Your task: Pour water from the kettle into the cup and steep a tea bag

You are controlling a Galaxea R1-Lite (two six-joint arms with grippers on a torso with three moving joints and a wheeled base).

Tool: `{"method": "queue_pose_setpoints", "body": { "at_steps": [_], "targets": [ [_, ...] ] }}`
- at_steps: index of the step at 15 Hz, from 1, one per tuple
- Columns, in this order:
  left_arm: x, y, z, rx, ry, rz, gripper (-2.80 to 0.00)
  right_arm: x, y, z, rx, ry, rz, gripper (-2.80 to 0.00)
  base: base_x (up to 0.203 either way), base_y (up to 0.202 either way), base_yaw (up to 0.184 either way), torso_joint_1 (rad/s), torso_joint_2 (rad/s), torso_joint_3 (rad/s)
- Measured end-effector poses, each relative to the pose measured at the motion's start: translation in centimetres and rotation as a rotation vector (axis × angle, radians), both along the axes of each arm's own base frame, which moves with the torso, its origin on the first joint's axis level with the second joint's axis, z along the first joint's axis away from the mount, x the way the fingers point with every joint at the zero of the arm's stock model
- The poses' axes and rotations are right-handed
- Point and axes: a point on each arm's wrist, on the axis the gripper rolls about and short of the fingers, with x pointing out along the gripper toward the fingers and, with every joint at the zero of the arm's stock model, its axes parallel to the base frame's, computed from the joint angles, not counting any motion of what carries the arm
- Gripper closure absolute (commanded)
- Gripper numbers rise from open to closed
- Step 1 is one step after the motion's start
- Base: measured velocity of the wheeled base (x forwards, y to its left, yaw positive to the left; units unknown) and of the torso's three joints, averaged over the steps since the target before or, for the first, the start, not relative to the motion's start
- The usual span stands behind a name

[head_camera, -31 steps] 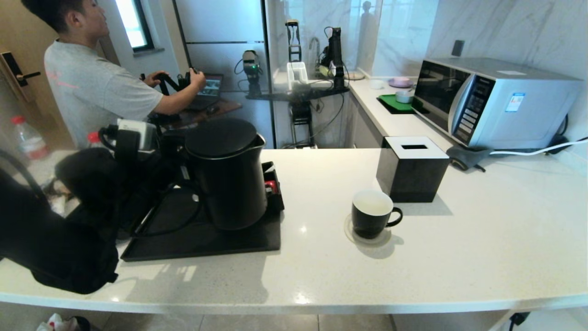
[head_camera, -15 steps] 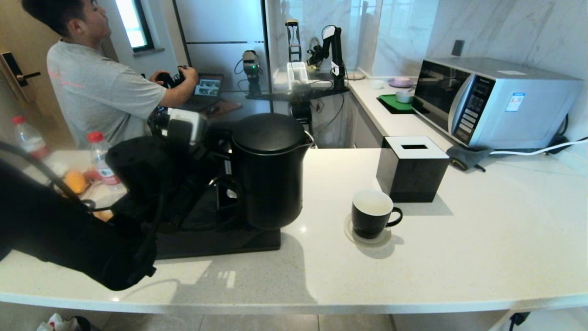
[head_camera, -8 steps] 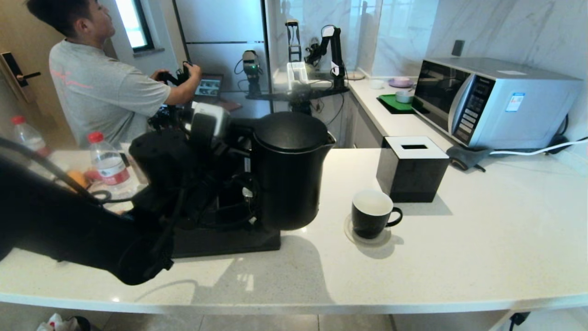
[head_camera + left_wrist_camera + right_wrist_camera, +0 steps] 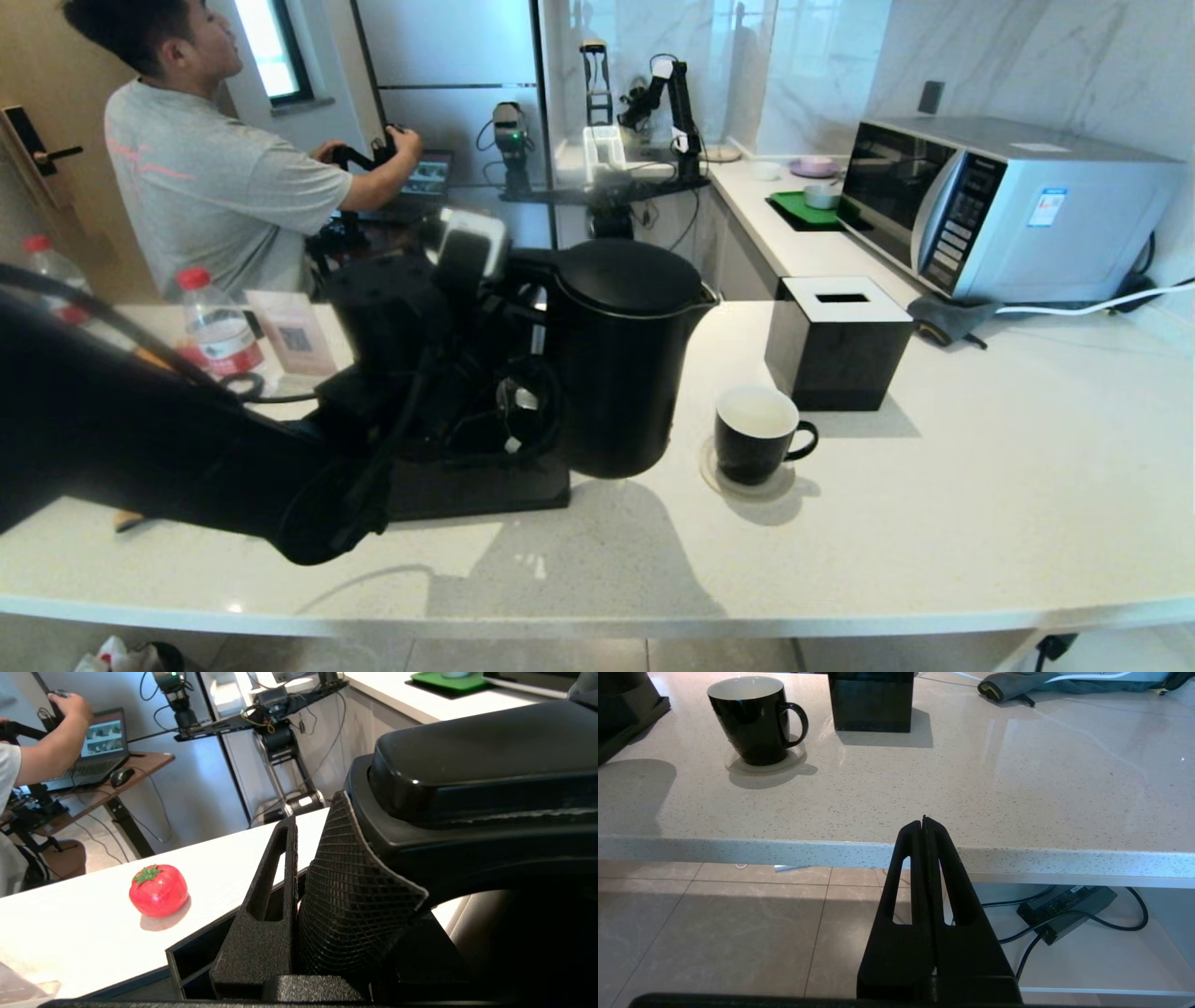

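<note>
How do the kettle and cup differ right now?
The kettle is tall, lidded and held off the counter by the left gripper; the cup is small, open-topped and sits on a coaster. Kettle is black throughout; cup is white inside. Both have black exteriors and handles.

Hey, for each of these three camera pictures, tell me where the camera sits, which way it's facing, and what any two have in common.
Head view: high on the robot, looking forward and down at the counter; the left arm carries the kettle toward the cup.
Left wrist view: behind the left gripper, clamped on the kettle's handle, facing a person's desk.
Right wrist view: just off the counter edge, behind the shut right gripper, facing across the counter.
Shared: head and right wrist views both show the cup and tissue box.
</note>
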Motion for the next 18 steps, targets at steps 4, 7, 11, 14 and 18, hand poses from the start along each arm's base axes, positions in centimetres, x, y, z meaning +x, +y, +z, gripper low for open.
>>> {"method": "queue_pose_setpoints", "body": {
  "at_steps": [4,7,11,14,18],
  "targets": [
    [0.3,-0.3,-0.2,0.033,0.034,0.011,0.00,0.0,0.0,0.0,0.000,0.000,0.000,0.00,0.000,0.000,0.000,0.000,0.00,0.000],
    [0.6,-0.6,-0.2,0.070,0.050,0.024,0.00,0.0,0.0,0.0,0.000,0.000,0.000,0.00,0.000,0.000,0.000,0.000,0.00,0.000],
    [0.8,-0.9,-0.6,0.110,0.069,0.019,0.00,0.0,0.0,0.0,0.000,0.000,0.000,0.00,0.000,0.000,0.000,0.000,0.00,0.000],
    [1.2,-1.3,-1.0,0.136,0.069,0.018,0.00,0.0,0.0,0.0,0.000,0.000,0.000,0.00,0.000,0.000,0.000,0.000,0.00,0.000],
    [1.8,-2.3,-1.6,0.163,0.094,0.005,0.00,0.0,0.0,0.0,0.000,0.000,0.000,0.00,0.000,0.000,0.000,0.000,0.00,0.000]
  ]
}}
